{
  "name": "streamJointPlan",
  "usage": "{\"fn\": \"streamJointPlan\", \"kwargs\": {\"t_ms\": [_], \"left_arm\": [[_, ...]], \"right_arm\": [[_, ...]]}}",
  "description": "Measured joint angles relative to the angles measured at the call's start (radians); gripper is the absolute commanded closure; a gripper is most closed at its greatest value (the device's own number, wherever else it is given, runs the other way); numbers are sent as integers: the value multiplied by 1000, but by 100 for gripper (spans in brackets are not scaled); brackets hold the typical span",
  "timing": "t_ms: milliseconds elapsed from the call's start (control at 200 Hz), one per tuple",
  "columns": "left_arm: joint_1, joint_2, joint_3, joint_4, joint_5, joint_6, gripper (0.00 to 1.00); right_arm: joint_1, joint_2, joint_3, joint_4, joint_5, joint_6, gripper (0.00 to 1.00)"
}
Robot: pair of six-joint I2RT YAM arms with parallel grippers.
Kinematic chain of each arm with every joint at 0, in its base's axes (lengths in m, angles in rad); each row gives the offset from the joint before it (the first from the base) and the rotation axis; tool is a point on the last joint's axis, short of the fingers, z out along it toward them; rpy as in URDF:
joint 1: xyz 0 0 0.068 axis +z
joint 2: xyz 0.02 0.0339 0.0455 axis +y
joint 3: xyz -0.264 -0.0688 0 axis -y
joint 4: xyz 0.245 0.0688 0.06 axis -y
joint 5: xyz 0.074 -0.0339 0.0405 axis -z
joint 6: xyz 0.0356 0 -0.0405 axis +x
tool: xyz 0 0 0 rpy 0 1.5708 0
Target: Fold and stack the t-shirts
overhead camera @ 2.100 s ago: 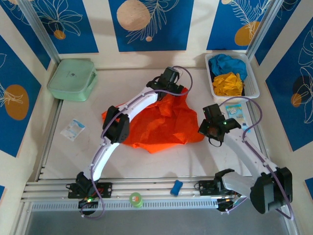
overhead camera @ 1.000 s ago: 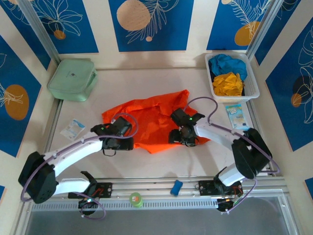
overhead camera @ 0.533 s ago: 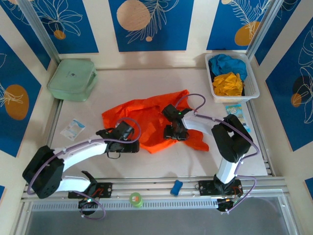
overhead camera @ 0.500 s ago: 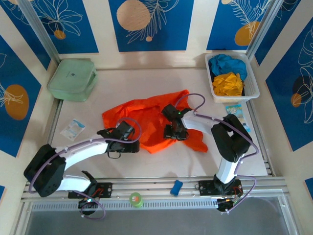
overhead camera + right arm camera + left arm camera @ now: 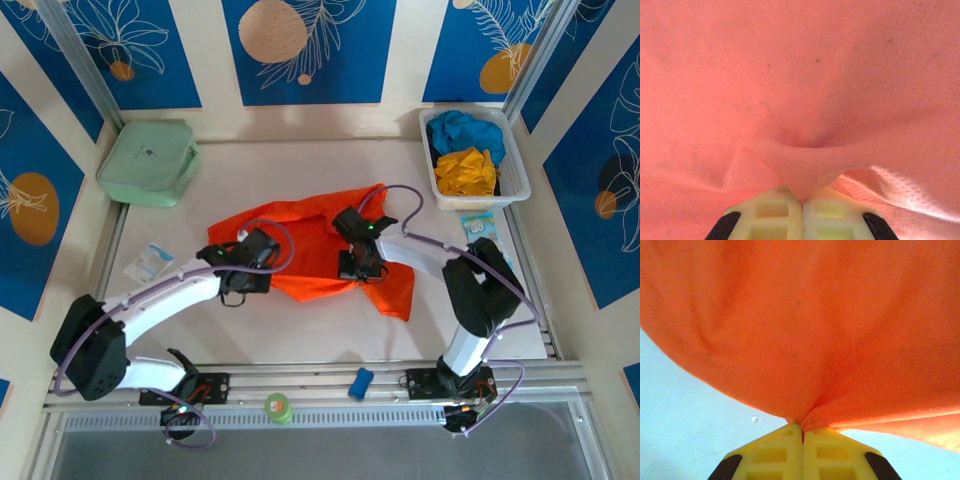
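The pale, smooth desk [image 5: 300,335] sits in a booth of cream walls hung with blue panels [image 5: 305,50] that bear white leaf drawings and orange discs. Grey metal rails [image 5: 320,372] run along the near edge. A crumpled orange t-shirt of thin fabric [image 5: 310,235] lies on the middle of the desk, with one flap trailing toward the near right. The left tool [image 5: 801,427] is clenched on a pinched fold at the shirt's near-left edge, its yellow fingers pressed together, and the cloth hangs just above the bare desk. The right tool [image 5: 802,197] is likewise clamped on a pucker of the same shirt, nearer its middle. At the far right corner a white plastic basket [image 5: 515,165] holds a bunched blue t-shirt [image 5: 462,128] behind a bunched yellow t-shirt [image 5: 467,170]. A pale green zipped case [image 5: 148,160] rests at the far left corner. A small white-and-blue packet [image 5: 149,263] lies near the left edge, and another packet [image 5: 480,225] lies just in front of the basket. A small blue object [image 5: 361,382] and a green roll [image 5: 278,406] sit on the rails.
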Motion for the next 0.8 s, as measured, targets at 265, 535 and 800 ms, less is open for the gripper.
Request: {"fn": "streamJointPlan", "kwargs": {"t_ms": [265,535,800], "left_arm": [[0,104,331,-352,-42,95,100],[28,521,618,-481,-107,242,100],[95,855,1089,-488,-163,375,100]], "right_arm": [[-32,-68,100,-85,-38,-74,100],[-165,27,206,-119,-41,-143,100],[-294,198,361,-133,-19,-194,100]]}}
